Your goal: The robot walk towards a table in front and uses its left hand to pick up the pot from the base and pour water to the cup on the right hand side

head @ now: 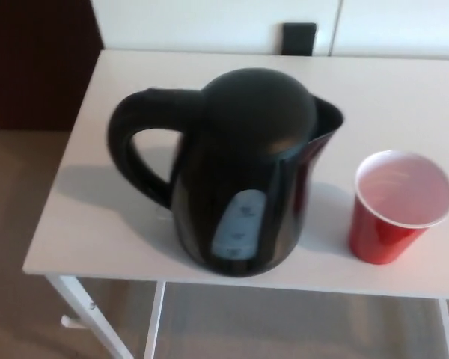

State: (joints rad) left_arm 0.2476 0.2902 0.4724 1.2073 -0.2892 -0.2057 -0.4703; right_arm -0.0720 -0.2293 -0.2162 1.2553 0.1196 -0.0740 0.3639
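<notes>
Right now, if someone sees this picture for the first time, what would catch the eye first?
The big black kettle dominates, standing upright near the front edge of the white table, its handle to the picture's left and its spout toward the right. Next comes the bright red cup, standing open beside the kettle on the right, apart from it. No robot hand is in view.

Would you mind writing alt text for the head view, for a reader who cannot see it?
A black electric kettle stands upright on a white table, its handle pointing to picture left and its spout toward an empty red cup standing apart on its right. Neither robot hand is in view, and beige floor shows below the table's front edge.
</notes>
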